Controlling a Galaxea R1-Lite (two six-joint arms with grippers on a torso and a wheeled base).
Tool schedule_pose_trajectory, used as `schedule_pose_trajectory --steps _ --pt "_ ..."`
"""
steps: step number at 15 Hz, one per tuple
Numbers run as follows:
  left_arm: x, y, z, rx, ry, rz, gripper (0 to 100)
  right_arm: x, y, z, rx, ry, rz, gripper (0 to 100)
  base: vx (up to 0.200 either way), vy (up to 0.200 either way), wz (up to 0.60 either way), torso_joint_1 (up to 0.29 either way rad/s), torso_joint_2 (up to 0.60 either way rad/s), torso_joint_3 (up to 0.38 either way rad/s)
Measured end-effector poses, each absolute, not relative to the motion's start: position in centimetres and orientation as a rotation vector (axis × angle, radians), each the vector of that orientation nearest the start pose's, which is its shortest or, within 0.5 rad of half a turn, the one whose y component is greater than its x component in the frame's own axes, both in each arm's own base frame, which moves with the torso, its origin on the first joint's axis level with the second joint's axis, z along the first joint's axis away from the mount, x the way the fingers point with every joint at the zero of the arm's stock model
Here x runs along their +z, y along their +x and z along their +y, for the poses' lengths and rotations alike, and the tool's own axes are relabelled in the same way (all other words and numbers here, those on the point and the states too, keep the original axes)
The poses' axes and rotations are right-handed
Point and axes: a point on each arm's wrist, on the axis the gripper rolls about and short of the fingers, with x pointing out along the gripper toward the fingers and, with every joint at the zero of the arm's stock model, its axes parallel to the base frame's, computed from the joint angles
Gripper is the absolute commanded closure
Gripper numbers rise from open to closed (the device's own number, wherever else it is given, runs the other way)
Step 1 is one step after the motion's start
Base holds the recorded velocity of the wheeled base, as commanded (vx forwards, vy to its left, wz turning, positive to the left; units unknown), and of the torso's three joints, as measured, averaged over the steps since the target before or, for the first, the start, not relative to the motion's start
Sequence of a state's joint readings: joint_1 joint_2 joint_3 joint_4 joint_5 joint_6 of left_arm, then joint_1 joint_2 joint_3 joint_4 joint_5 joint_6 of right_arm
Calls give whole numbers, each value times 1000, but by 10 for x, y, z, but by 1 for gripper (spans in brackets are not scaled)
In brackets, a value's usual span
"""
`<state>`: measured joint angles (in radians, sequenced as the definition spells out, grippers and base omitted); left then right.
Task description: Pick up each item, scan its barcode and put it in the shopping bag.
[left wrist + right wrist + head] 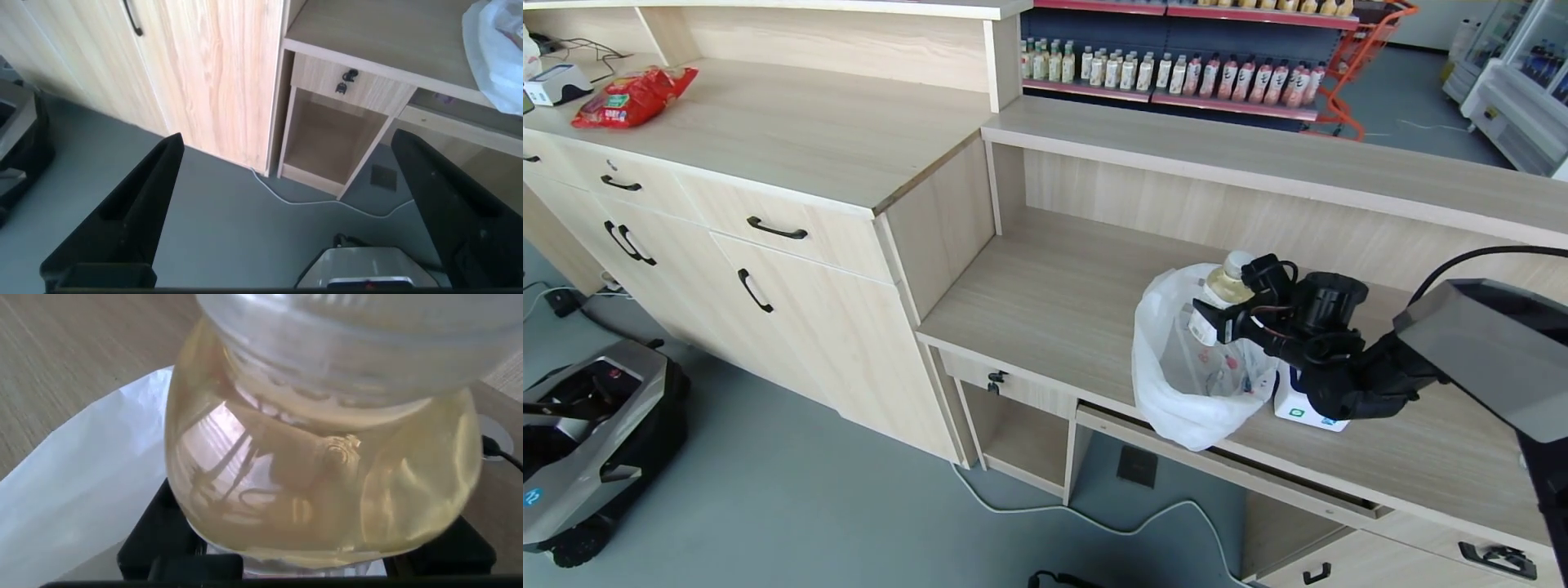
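A clear bottle (1227, 286) of pale yellow liquid with a white cap hangs tilted over the mouth of the white shopping bag (1180, 392), which stands on the lower counter (1045, 302). My right gripper (1223, 317) is shut on the bottle's body. In the right wrist view the bottle (319, 465) sits very close, with the bag (73, 498) beneath it. A red snack packet (633, 96) lies far off on the upper counter at the left. My left gripper (286, 143) hangs open and holds nothing, high over the floor in front of the cabinets.
A small white box (1303, 406) stands on the counter just right of the bag, under my right arm. A white device (556, 83) sits beside the red packet. Drawers and cabinet doors (768, 269) run below the upper counter. A shelf of bottles (1168, 72) stands behind.
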<state>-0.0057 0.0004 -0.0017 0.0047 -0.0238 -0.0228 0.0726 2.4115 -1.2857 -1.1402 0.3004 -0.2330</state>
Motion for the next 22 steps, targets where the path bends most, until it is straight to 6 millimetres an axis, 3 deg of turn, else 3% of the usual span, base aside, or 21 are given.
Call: schedule_pose_trajectory --steps 6,12,13,17,20,22 --pt "75 -23 0 -30 -23 3 0 57 487 40 361 -230 -70 100 0 0 0 0 0 0" --pt "75 -23 0 -30 -23 3 0 42 492 37 359 -223 -53 100 0 0 0 0 0 0" --pt "75 -23 0 -30 -23 4 0 41 491 37 360 -223 -51 0 0 0 0 0 0 0" --pt "75 -23 0 -30 -23 4 0 38 485 37 362 -221 -23 0 0 0 0 0 0 0" --pt "75 -23 0 -30 -23 4 0 57 470 36 363 -219 -18 0 0 0 0 0 0 0" --pt "75 -23 0 -30 -23 4 0 80 444 33 362 -213 14 0 0 0 0 0 0 0"
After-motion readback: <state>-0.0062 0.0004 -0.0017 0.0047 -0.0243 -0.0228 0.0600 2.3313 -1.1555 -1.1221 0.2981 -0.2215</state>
